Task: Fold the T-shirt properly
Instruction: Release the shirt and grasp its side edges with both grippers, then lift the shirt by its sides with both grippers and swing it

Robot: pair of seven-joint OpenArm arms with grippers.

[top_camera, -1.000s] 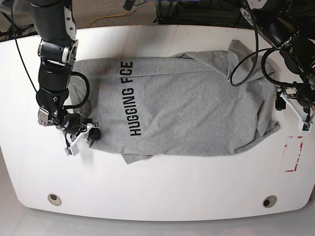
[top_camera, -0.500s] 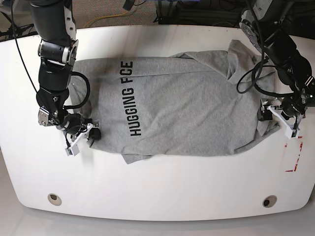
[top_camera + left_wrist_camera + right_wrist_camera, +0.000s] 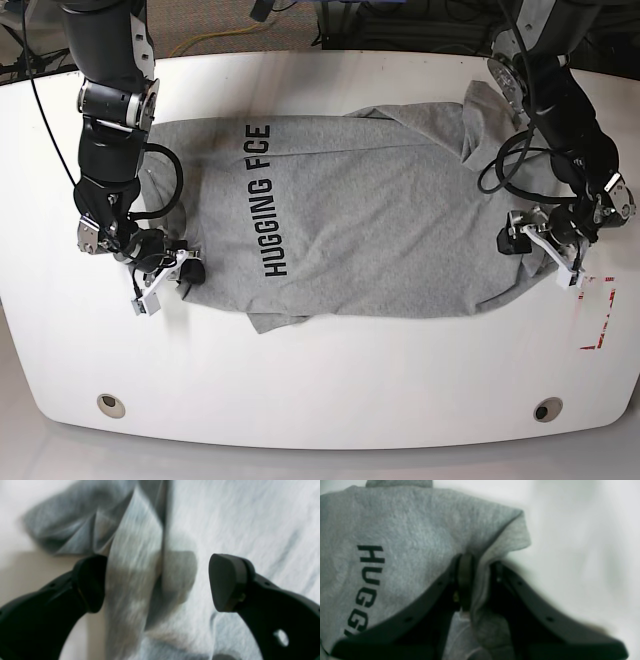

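Note:
The heather-grey T-shirt lies spread on the white table, with black letters running along its left part. My right gripper is at the shirt's lower left corner. In the right wrist view it is part open around a fold of the shirt, beside the letters. My left gripper is low over the shirt's right edge. In the left wrist view it is open, with a raised fold of the shirt between the fingers.
A red-and-white marking lies on the table to the right of the shirt. Two round holes sit near the front edge. Black cables hang over the shirt's right part.
My left gripper has moved left from the bare table onto the shirt's right edge. My right gripper has stayed part open around the corner, almost still.

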